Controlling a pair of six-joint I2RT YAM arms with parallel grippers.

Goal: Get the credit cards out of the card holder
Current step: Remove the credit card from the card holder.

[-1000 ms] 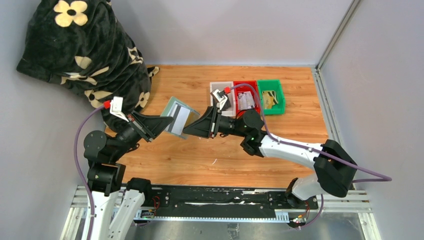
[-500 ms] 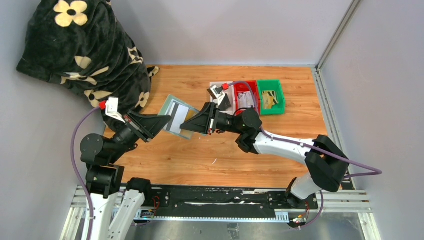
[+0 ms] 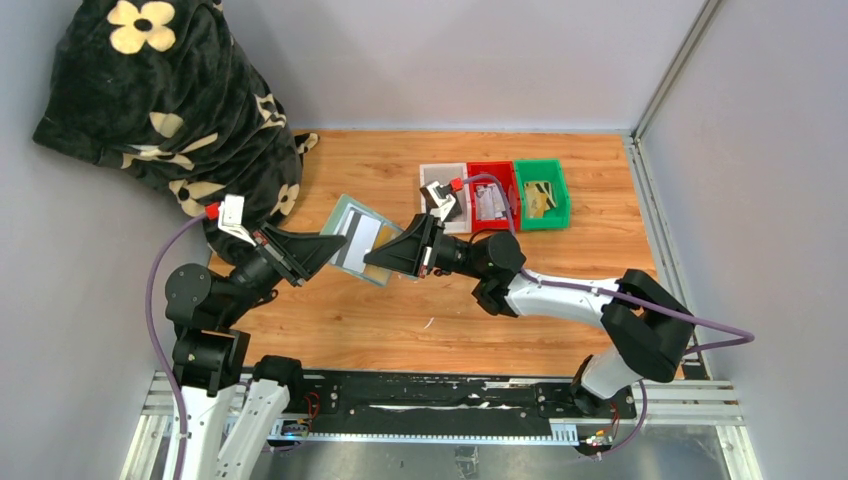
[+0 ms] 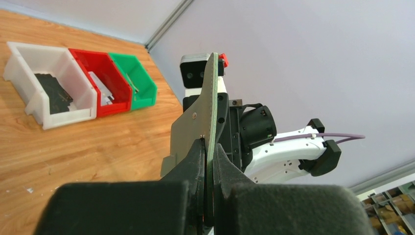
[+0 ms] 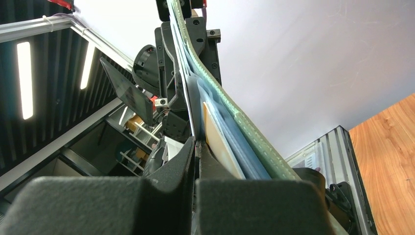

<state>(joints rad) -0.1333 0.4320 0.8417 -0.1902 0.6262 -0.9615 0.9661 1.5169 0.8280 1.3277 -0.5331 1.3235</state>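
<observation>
The sage-green card holder (image 3: 347, 222) hangs open in the air between my two grippers. My left gripper (image 3: 322, 246) is shut on its left edge; in the left wrist view the jaws (image 4: 209, 147) pinch the green flap (image 4: 195, 125) edge-on. A white card with a dark stripe (image 3: 362, 233) and a tan-gold card (image 3: 378, 265) sit in its pockets. My right gripper (image 3: 388, 258) is shut at the holder's right side. In the right wrist view its jaws (image 5: 196, 145) clamp a thin card edge, with the tan-gold card (image 5: 220, 142) and the green holder (image 5: 254, 131) just beside them.
A white bin (image 3: 443, 172), a red bin (image 3: 490, 170) and a green bin (image 3: 541, 167) stand in a row at the back of the wooden table. A black flowered blanket (image 3: 170, 100) is heaped at the back left. Grey walls close in both sides.
The right arm still has its gripper at the holder's right side. The holder stayed about where it was with the left gripper.
</observation>
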